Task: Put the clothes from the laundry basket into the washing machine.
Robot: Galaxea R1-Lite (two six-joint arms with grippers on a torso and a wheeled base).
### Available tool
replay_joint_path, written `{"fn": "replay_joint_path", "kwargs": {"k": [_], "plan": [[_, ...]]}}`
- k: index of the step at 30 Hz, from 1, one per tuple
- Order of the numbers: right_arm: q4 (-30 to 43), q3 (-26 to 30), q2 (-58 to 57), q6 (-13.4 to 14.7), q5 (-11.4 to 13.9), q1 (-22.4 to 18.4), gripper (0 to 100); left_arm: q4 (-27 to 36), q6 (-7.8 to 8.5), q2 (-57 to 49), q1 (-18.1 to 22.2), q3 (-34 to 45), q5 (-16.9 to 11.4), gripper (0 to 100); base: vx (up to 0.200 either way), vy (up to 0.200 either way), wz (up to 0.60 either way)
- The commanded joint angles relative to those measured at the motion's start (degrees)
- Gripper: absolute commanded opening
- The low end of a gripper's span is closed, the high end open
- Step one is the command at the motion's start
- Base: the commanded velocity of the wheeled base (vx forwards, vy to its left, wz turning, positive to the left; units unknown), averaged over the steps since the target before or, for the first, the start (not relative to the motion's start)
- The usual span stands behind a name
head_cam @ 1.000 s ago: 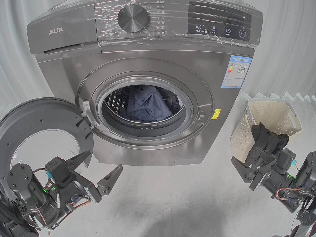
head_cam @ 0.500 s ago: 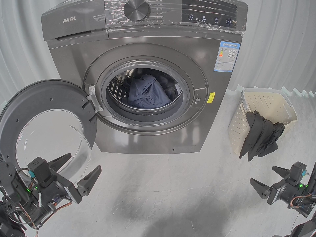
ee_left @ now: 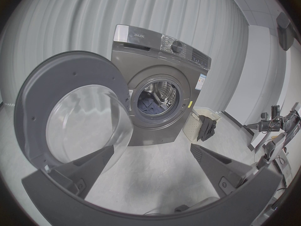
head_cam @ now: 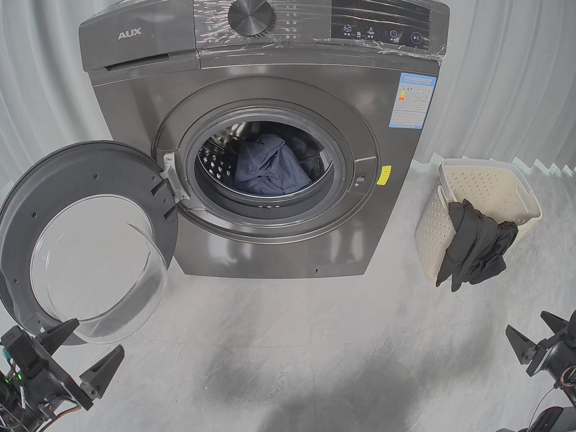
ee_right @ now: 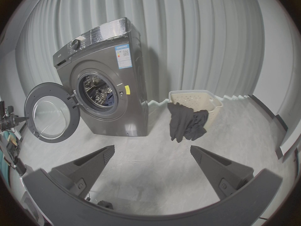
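We have blue garment [head_cam: 267, 166] in washing machine [head_cam: 129, 112] | black clothes [head_cam: 477, 244] on laundry basket [head_cam: 501, 190] pending | left gripper [head_cam: 96, 338], right gripper [head_cam: 528, 324] wide, empty

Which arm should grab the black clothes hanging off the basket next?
Probably right. The right arm is on the basket side, jaws open, facing the black clothes draped over the rim. The left arm sits by the washer door.

Floor [head_cam: 300, 343]: pale grey, faintly marbled. Washing machine [head_cam: 270, 91] stands directly on it. Laundry basket [head_cam: 431, 235] stands upright on floor, just beside machine, on the robot's right.
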Motion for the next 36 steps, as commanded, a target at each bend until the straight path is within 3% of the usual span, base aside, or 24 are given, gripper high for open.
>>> {"fn": "replay_joint_path", "kwargs": {"k": [1,4,5,7,9,10,12,13,14,15,17,19,20,25,32,36], "plan": [[16.19,0.92,-26.33,-2.84,3.46,-10.80,100,18.73,-1.62,-27.41,9.56,0.90,-3.29,100,0.000,0.000,0.00],[23.04,0.92,-36.26,-6.09,9.43,-14.93,100,22.25,-2.06,-32.60,14.05,0.90,-5.40,100,0.000,0.000,0.00],[23.83,0.92,-37.05,-6.45,9.87,-15.37,100,22.60,-2.06,-32.86,14.49,0.99,-5.66,100,0.000,0.000,0.00],[28.40,-0.31,-42.23,-7.32,14.62,-19.68,100,25.50,-1.44,-35.41,17.30,0.99,-8.30,100,0.000,0.000,0.00],[29.11,-0.66,-42.85,-7.32,15.41,-20.56,100,26.03,-1.36,-36.11,17.74,0.99,-8.56,100,0.000,0.000,0.00],[29.28,-0.75,-44.78,-8.03,17.26,-22.67,100,30.07,-0.39,-39.01,20.46,0.99,-9.70,100,0.000,0.000,0.00],[28.84,-0.31,-44.87,-9.52,14.79,-22.49,100,32.36,-0.65,-39.98,21.25,0.99,-9.70,100,0.000,-0.200,0.00],[28.84,-0.31,-44.87,-9.52,14.79,-22.49,100,32.36,-0.65,-39.98,21.25,0.99,-9.70,100,0.000,-0.200,0.00],[28.32,-0.22,-44.96,-11.98,10.75,-22.40,100,32.01,0.05,-39.89,21.52,0.99,-9.18,100,0.000,-0.200,0.00],[28.40,-0.22,-44.87,-12.16,9.78,-22.40,100,31.92,0.31,-39.98,22.13,0.99,-9.18,100,0.000,-0.200,0.00],[28.84,-0.31,-44.87,-10.66,11.89,-22.23,100,31.92,1.63,-40.33,25.03,0.99,-9.44,100,0.000,-0.200,0.00],[28.93,-0.04,-44.96,-6.01,14.62,-22.40,100,31.92,2.07,-42.53,29.78,0.99,-10.76,100,0.000,-0.200,0.00],[28.67,0.22,-44.87,-5.39,14.62,-22.40,100,32.01,2.69,-43.06,30.31,0.99,-11.20,100,0.000,-0.200,0.00],[28.49,0.66,-44.78,-7.06,15.59,-22.49,100,32.01,4.27,-43.76,29.25,0.99,-11.20,100,0.000,-0.200,0.00],[28.67,0.84,-44.96,-8.91,18.84,-22.32,100,37.45,9.37,-45.17,28.64,0.46,-11.46,100,0.000,-0.086,0.00],[28.67,0.84,-44.96,-8.82,18.75,-22.40,100,36.31,8.75,-45.17,28.64,0.81,-11.55,100,0.000,0.000,0.00]]}}
